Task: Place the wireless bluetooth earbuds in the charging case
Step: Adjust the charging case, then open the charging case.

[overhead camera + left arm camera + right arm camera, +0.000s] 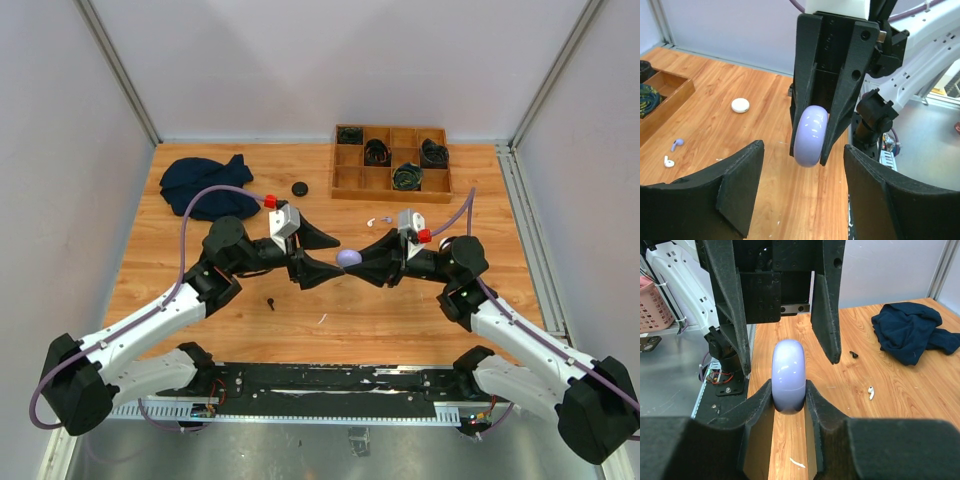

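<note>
The pale purple case (788,375) stands on edge, clamped between the right gripper's (788,390) fingers, rim facing the left gripper (802,167). That gripper's jaws stand apart either side of it, seemingly clear. Two earbuds (676,144) lie flat on the table (715,125) near the tray (665,95).

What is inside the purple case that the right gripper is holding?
Its inside is hidden: the purple case looks closed, pinched edge-on in the right gripper. Only its smooth shell shows, so whether anything is in it cannot be told.
</note>
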`<state>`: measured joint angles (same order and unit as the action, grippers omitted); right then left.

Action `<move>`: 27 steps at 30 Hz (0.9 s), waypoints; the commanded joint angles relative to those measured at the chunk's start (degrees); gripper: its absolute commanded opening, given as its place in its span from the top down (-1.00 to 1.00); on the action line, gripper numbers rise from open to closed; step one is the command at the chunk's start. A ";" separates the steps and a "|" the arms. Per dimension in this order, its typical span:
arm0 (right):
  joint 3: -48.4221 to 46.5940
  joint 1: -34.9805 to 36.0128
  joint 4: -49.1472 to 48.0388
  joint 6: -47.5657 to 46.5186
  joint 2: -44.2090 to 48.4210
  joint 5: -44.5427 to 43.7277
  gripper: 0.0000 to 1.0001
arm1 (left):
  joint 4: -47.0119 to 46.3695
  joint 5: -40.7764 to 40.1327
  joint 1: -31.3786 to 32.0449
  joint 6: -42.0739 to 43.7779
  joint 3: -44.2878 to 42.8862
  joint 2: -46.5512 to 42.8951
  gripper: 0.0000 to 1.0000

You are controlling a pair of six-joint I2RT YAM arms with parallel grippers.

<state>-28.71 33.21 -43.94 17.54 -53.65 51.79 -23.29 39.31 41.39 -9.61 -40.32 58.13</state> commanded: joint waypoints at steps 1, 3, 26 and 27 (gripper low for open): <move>-0.67 0.82 -2.17 -1.05 -0.22 -0.64 0.99 | -0.52 -4.14 0.19 -1.48 -0.13 0.06 -0.42; -0.65 0.97 -1.95 -1.11 -0.16 -0.64 0.99 | 0.16 -5.41 0.19 -1.56 -0.64 0.42 -0.43; -0.64 2.55 4.38 -5.75 0.13 -1.76 0.99 | 3.97 -16.41 0.19 -4.72 -3.45 -1.52 -0.44; -0.62 2.56 4.59 -5.89 0.12 -1.84 0.99 | 4.23 -16.65 0.19 -4.72 -3.53 -1.53 -0.44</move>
<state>-28.71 34.22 -40.64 13.19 -53.95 48.82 -17.82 26.48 41.50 -13.93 -41.39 57.63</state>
